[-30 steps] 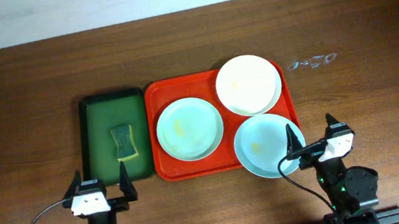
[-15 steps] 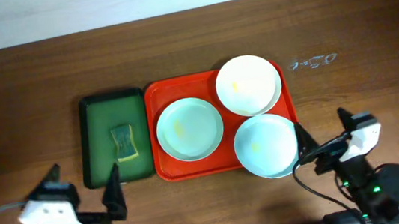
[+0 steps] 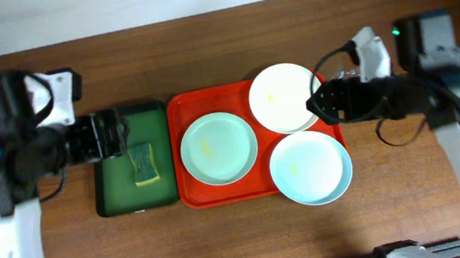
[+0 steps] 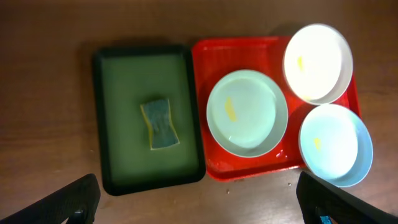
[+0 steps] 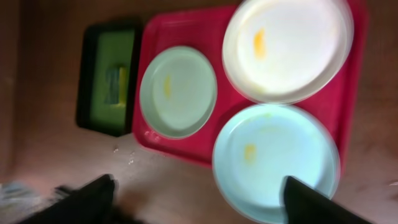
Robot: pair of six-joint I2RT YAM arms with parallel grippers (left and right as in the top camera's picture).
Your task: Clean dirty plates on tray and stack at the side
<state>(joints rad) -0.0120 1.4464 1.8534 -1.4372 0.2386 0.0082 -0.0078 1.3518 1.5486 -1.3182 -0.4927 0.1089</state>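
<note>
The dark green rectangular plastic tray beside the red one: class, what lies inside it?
One yellow-and-green rectangular sponge lies near the middle of the dark green tray; nothing else is inside. The tray floor beneath the sponge is covered and cannot be seen.

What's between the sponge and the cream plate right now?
The mint plate nearest the sponge, in the red tray; clearest in the overhead view.

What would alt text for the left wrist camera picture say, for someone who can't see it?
A red tray on a wooden table holds three yellow-smeared plates: a mint plate, a cream-white plate and a pale blue plate overhanging its rim. Left of it, a dark green tray holds a sponge; the left arm's open fingers frame the bottom corners.
</note>
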